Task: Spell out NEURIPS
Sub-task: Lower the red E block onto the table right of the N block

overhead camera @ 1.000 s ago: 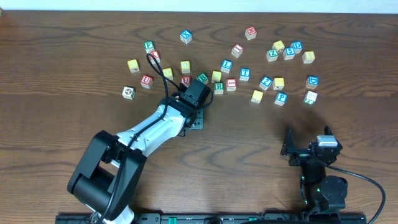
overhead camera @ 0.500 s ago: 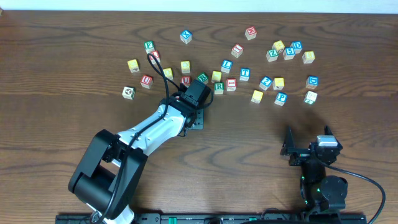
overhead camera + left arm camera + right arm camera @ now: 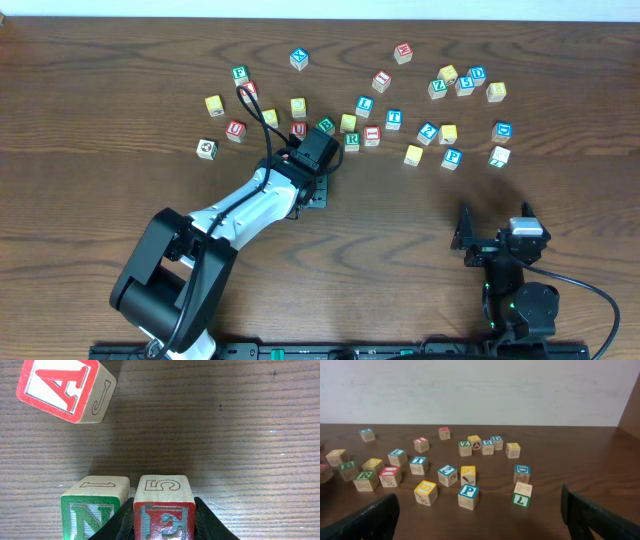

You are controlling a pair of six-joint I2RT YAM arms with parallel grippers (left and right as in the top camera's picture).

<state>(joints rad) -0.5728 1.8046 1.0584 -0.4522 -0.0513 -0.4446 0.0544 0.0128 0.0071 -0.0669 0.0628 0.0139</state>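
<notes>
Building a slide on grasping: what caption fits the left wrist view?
Left gripper closed on the red E cube, green N cube beside it, red A cube turned askew beyond.

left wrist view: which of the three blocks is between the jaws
The red E block, a jaw against each side. The green N block stands just outside them; the red A block lies farther off, skewed.

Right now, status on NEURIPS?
Left jaws shut on E, on the table beside N. Right jaws open, away from the cubes. A ahead-left, not blocking.
</notes>
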